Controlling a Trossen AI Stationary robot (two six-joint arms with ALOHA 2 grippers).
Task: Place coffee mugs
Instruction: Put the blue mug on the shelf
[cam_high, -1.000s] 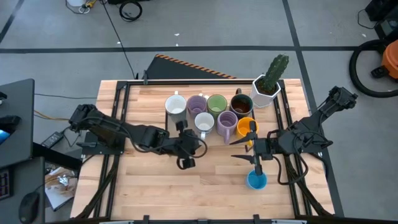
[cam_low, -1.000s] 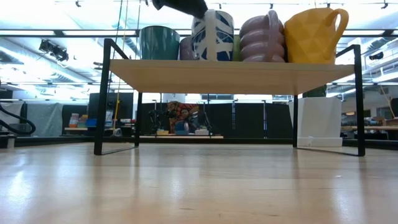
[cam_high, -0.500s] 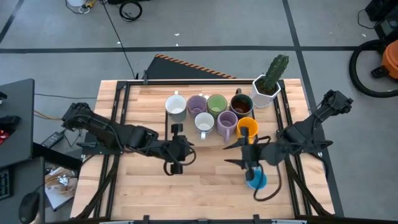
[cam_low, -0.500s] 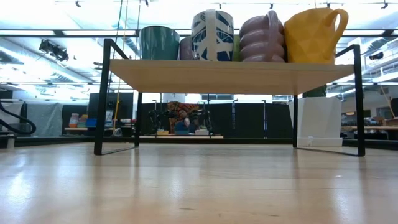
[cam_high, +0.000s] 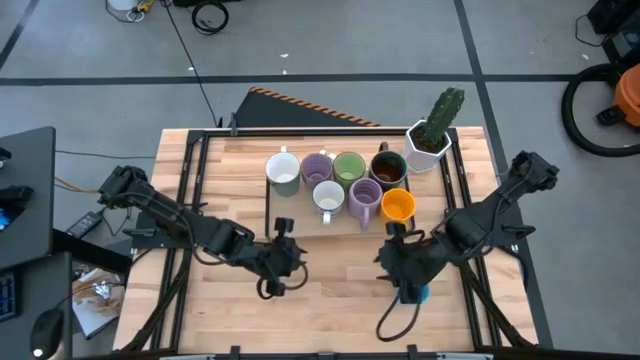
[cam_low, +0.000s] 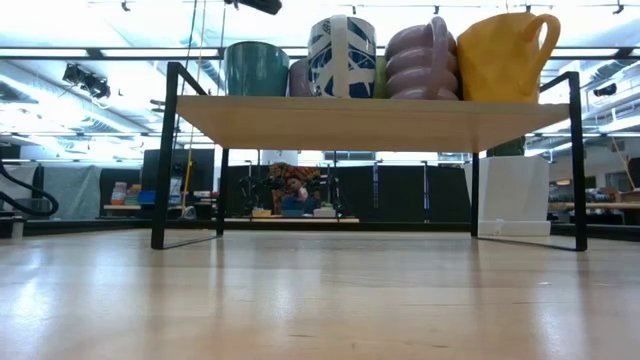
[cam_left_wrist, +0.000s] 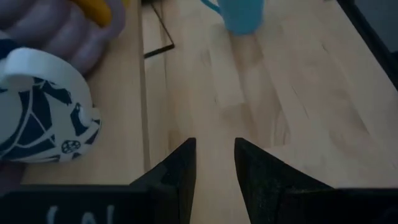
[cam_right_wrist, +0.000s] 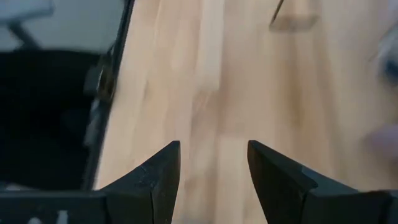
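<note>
Now seven small handled mugs sit clustered on the raised pale wooden shelf (cam_high: 300, 225) with its thin black metal frame: a teal mug (cam_high: 283, 170), a lilac ribbed mug (cam_high: 317, 167), a green mug (cam_high: 348, 166) and a dark brown mug (cam_high: 388, 168) at the back, then a white mug with blue pattern (cam_high: 328, 196), a second lilac mug (cam_high: 365, 198) and a faceted orange-yellow mug (cam_high: 398, 206) in front. One is left on the table: the smooth blue mug (cam_left_wrist: 241, 14), just a sliver of it showing under the right arm from above.

So the step in hand looks like the pickup of that last one. The right gripper (cam_right_wrist: 211, 165) hangs over the bare plank table near the blue mug, fingers spread, nothing between them. The left gripper (cam_left_wrist: 214, 165) hovers over the table in front of the shelf, fingers a narrow gap apart and empty, apparently waiting.

Next move, by my reading: the right gripper lines up on the blue mug's rim or handle, closes, lifts above shelf height and sets it in a free spot beside the orange-yellow one. Glazed ceramic is slick and hard, so the grip wants to be square. A white faceted pot with a green cactus (cam_high: 432, 135) stands at the shelf's far corner; best kept clear.
</note>
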